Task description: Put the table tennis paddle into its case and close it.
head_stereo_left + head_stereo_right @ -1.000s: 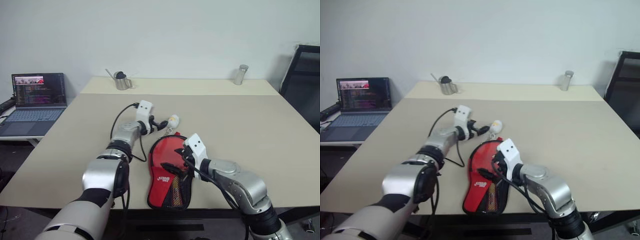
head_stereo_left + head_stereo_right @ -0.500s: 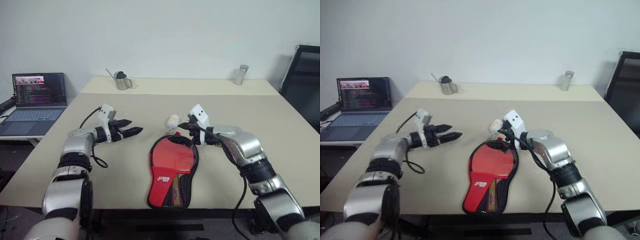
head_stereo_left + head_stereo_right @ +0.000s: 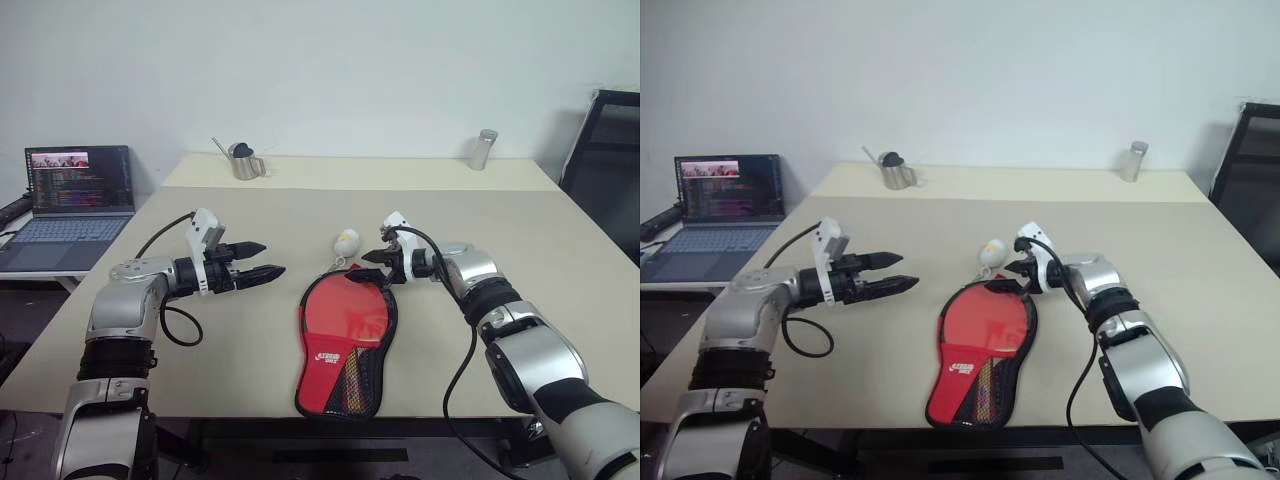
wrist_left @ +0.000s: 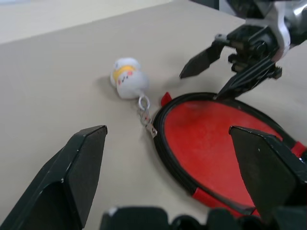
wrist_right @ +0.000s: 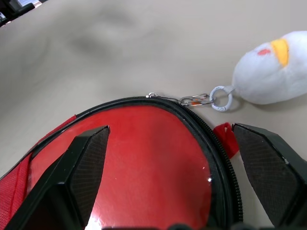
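Note:
The case [image 3: 382, 330] lies unzipped near the table's front edge, black zip rim around a red inside. Within the rim lies the table tennis paddle [image 3: 345, 312], its round red face up; the handle is hard to make out beneath the logo and mesh pocket [image 3: 345, 372]. A white plush charm [image 3: 346, 241] hangs from the zip pull at the far rim. My right gripper [image 3: 372, 268] is open, its tips just over that far rim beside the charm. My left gripper [image 3: 270, 260] is open, off to the left of the case, pointing at it with nothing between its fingers.
A laptop [image 3: 75, 195] stands on a side table at the left. A metal pitcher [image 3: 243, 160] and a metal canister [image 3: 482, 149] stand along the table's far edge. A black chair [image 3: 605, 160] is at the right.
My left gripper has drawn back to the left, away from the charm and case. My right gripper has moved from over the case's middle to its far rim. Both stayed open.

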`<action>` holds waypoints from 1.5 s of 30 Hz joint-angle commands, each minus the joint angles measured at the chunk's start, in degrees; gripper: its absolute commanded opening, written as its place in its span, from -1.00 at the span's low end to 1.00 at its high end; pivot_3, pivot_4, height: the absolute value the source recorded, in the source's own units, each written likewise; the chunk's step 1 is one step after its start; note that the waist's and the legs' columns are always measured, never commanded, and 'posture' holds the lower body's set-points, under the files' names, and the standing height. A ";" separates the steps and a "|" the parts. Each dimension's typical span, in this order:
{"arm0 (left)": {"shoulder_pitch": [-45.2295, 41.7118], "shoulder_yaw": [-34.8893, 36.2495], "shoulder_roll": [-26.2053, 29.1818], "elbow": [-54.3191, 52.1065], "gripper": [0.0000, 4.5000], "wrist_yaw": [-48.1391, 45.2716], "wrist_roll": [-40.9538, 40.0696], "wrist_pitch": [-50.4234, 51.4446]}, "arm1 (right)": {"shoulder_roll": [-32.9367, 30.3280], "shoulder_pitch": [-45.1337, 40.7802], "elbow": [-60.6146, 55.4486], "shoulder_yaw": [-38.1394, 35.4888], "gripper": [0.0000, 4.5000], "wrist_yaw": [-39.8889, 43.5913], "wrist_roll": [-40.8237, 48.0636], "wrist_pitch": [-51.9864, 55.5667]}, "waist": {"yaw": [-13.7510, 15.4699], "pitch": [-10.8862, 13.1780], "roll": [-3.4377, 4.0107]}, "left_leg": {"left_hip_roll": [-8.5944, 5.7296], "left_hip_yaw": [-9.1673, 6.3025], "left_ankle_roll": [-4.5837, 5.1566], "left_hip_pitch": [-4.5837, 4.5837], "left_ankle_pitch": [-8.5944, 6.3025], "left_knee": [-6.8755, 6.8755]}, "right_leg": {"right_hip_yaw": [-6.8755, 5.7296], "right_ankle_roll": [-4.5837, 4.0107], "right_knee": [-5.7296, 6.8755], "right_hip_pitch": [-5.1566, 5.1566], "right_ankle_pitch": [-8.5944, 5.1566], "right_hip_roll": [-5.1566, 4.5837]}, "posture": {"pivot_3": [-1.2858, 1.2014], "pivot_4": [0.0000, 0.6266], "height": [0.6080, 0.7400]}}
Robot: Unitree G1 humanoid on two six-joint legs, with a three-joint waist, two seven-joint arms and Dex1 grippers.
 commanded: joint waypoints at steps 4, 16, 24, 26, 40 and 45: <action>0.37 -0.10 1.08 -2.83 0.97 1.77 -1.72 0.03 | 2.26 -2.57 5.66 -2.93 1.00 -8.56 -3.63 -3.02 | -0.02 0.00 0.00 | 0.01 0.01 -0.01 0.01 0.01 0.00 | 0.00 0.00 0.01 -0.01 0.00 0.00 | 0.03 -0.52 1.00; 0.79 -1.90 0.77 -3.54 1.00 2.58 -1.87 -0.75 | 5.27 -2.51 8.37 -6.19 0.59 -12.77 -5.35 -0.38 | -0.05 0.01 0.02 | 0.00 0.03 -0.06 0.00 0.03 -0.03 | 0.03 -0.01 0.01 -0.03 0.00 -0.02 | 0.03 -0.52 1.00; 1.87 -2.39 0.76 -4.28 1.00 2.14 -2.06 -0.92 | 5.71 0.74 4.51 -3.69 -0.63 -2.89 -7.09 2.35 | -0.73 0.01 0.02 | 0.01 0.03 -0.05 0.01 0.03 -0.06 | 0.02 -0.01 0.01 -0.03 0.00 -0.01 | 0.03 -0.52 1.00; 2.54 -2.44 0.79 -4.64 1.00 2.01 -2.14 -0.90 | 5.88 2.45 2.48 -2.37 -0.91 -1.70 -8.14 2.04 | -1.11 0.01 0.02 | 0.01 0.03 -0.05 0.02 0.03 -0.07 | 0.03 -0.01 0.02 -0.03 0.00 -0.01 | 0.03 -0.52 1.00; 5.26 -3.10 0.38 -7.38 1.00 2.62 -3.25 0.39 | 5.85 9.24 -8.83 2.44 -0.98 1.49 -11.94 -0.41 | -1.32 -0.01 0.03 | 0.03 0.04 -0.06 0.08 0.02 -0.10 | 0.05 -0.01 0.01 -0.04 0.00 -0.01 | 0.03 -0.52 1.00; 4.83 -3.68 0.15 -6.97 1.00 2.78 -3.38 0.23 | 5.45 11.75 -13.38 3.83 -0.98 2.97 -12.05 0.26 | -1.32 -0.01 0.03 | 0.03 0.05 -0.06 0.08 0.01 -0.10 | 0.05 -0.01 0.00 -0.04 0.00 -0.01 | 0.03 -0.52 1.00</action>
